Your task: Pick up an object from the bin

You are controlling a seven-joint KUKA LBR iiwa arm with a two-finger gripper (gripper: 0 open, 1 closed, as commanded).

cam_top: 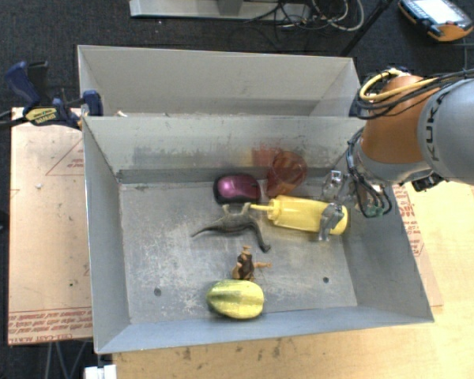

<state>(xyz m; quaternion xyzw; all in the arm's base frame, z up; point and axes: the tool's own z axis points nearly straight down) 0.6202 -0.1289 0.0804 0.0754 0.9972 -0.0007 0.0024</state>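
Yellow plastic bottle (296, 214) lying on its side right of centre on the grey bin (146, 287) floor, gripper (329, 205) low over its wide end, jaws spread astride it, purple egg-shaped toy (237, 187) and dark toy lizard (231, 227) near its neck

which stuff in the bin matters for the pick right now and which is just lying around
In the job: gripper; yellow bottle lying on its side, its right end under the gripper; grey bin.

Just lying about: purple eggplant; reddish see-through thing; dark lizard; small brown figure; yellow-green oval near the front.
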